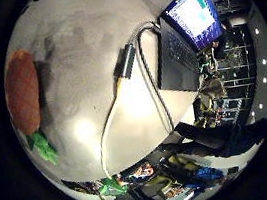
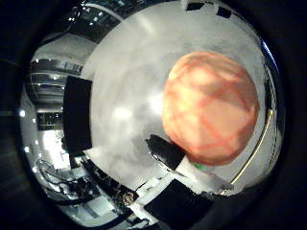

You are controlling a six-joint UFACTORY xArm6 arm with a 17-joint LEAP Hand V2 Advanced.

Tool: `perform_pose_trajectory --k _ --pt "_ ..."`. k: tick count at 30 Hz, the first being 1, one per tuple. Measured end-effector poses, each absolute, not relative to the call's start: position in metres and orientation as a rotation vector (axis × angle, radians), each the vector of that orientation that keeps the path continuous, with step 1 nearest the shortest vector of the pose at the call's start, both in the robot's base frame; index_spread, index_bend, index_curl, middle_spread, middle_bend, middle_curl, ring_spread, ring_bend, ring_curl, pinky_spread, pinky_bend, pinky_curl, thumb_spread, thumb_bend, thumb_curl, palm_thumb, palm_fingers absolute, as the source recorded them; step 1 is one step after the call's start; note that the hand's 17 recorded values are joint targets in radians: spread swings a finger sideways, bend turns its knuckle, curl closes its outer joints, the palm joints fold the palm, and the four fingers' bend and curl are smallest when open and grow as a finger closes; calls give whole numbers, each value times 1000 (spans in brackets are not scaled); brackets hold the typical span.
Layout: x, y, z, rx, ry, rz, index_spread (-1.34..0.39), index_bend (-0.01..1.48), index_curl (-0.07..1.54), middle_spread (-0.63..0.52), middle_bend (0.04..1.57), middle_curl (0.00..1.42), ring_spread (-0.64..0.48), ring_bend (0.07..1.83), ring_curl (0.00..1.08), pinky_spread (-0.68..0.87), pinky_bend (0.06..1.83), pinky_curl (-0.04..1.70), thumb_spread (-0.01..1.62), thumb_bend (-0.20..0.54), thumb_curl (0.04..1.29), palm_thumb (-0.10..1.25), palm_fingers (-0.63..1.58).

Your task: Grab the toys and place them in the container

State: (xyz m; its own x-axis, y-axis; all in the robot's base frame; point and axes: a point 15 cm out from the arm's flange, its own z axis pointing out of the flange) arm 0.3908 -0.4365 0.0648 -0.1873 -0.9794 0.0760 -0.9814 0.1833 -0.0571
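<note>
The pineapple toy (image 2: 210,108) lies on the surface (image 1: 82,62) close under the palm, beside one fingertip (image 2: 165,151); the hand's (image 2: 184,167) spread cannot be told.

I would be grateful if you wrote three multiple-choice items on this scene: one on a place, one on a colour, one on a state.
1. The pineapple toy lies on:
A. the white table
B. the laptop
C. a chair

2. The toy's leaves are:
A. blue
B. green
C. yellow

3. The laptop is:
A. shut
B. open, screen dark
C. open, screen lit

Answers: 1 A, the toy rests on bare tabletop apart from the laptop; 2 B, a green tuft shows at one end of the orange body; 3 C, its screen glows above the keyboard.
</note>
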Motion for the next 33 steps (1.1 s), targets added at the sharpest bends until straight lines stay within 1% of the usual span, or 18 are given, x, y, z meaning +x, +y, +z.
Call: perform_pose_trajectory --k 2,4,6,7,8,9,10,11,12,13,15,16,17,18,20,23,26,33 --pt "389 -433 56 1989 -2398 110 -252 175 275 13 310 336 6 458 244 334 415 281 1037 -25 286 483 382" --pt "394 -435 56 1996 -2392 117 -263 173 278 2 330 339 -22 513 249 301 404 271 1037 -25 286 483 459" --pt "396 -435 56 2000 -2386 119 -302 182 281 -58 427 361 -99 676 271 183 401 239 1036 -20 290 501 760" --pt "396 -435 56 2004 -2379 120 -318 178 286 -82 453 372 -128 730 287 111 448 243 1037 -21 293 507 846" --pt "396 -435 57 2005 -2376 121 -345 163 279 -124 475 382 -168 822 315 -51 587 265 1038 -18 297 528 1062" --pt "396 -436 59 2008 -2373 126 -359 192 297 -141 510 398 -182 864 340 -133 650 288 1044 -16 299 538 1194" --pt "396 -436 59 2007 -2373 128 -374 215 317 -162 551 417 -195 894 359 -228 710 310 1042 -18 301 550 1233" --pt "397 -437 62 2007 -2373 134 -388 290 354 -179 621 445 -207 926 378 -327 771 332 1046 -12 307 574 1338" --pt "397 -438 66 2007 -2373 145 -395 372 393 -188 713 479 -213 963 397 -390 813 350 1048 -10 315 601 1387" --pt "397 -441 71 2003 -2376 159 -398 461 436 -191 784 504 -216 994 411 -419 863 372 1052 -11 321 625 1396" --pt "396 -449 85 1995 -2381 197 -375 627 510 -178 878 536 -212 1051 438 -413 943 414 1057 -11 334 662 1443" --pt "394 -454 95 1987 -2385 222 -348 727 556 -168 949 558 -210 1102 458 -396 1009 447 1052 -12 345 689 1422" --pt "390 -459 103 1979 -2390 240 -335 772 576 -163 973 566 -203 1122 466 -388 1030 461 1052 -13 349 700 1419" --pt "389 -460 109 1977 -2392 253 -314 849 603 -158 1013 578 -201 1159 482 -366 1072 484 1049 -10 360 720 1435" --pt "390 -459 132 1977 -2391 303 -280 960 645 -142 1106 604 -194 1236 511 -319 1151 535 1041 -11 380 764 1369" --pt "388 -444 160 1991 -2380 324 -249 1041 670 -124 1181 620 -184 1305 536 -279 1219 590 1027 -11 406 813 1316" --pt "384 -421 193 2017 -2361 334 -226 1091 681 -116 1222 624 -177 1346 550 -251 1261 634 1010 -13 430 851 1278" --pt "387 -334 275 2137 -2317 366 -200 1161 678 -106 1291 616 -164 1412 565 -204 1269 745 984 -19 489 908 1226"
